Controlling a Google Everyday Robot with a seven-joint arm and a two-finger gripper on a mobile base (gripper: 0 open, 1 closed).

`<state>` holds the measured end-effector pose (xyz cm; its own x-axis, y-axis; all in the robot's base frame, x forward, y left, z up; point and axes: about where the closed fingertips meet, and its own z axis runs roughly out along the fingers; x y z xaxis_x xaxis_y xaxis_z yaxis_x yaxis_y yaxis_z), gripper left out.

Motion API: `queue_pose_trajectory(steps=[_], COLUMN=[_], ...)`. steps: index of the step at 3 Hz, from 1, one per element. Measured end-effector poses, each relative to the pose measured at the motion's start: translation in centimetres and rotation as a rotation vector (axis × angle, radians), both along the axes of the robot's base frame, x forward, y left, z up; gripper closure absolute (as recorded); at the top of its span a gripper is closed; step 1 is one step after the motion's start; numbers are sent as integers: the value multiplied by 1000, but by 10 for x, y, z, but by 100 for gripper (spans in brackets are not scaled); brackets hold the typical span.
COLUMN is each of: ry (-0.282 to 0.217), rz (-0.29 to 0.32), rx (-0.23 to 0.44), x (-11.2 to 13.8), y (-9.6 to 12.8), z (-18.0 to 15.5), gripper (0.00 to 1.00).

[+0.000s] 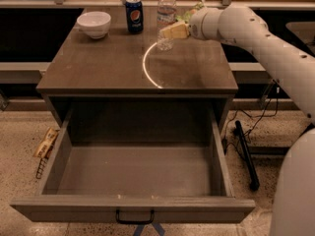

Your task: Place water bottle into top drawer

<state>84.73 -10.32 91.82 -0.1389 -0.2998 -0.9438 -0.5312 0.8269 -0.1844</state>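
Observation:
The water bottle (166,16), clear with a white cap, stands upright at the back of the cabinet top (98,68), right of the blue Pepsi can (134,14). My gripper (166,32) reaches in from the right on the white arm and sits right against the bottle's lower right side, its pale fingers (173,31) pointing left. The top drawer (133,171) is pulled wide open below, its grey-brown box interior empty, with a small black handle (135,218) at front centre.
A white bowl (94,23) sits at the back left of the top. Green packaging (189,13) lies behind the gripper. A snack bag (46,142) lies on the floor left of the drawer; cables and a black bar (246,154) lie on the right.

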Motion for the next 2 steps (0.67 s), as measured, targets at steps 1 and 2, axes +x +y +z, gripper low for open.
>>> queue_pose_trajectory(steps=[1,2], ry=[0,10], rz=[-2,27], rx=[49,79], x=[17,26], y=[6,12], z=[5,11], gripper=[0,19])
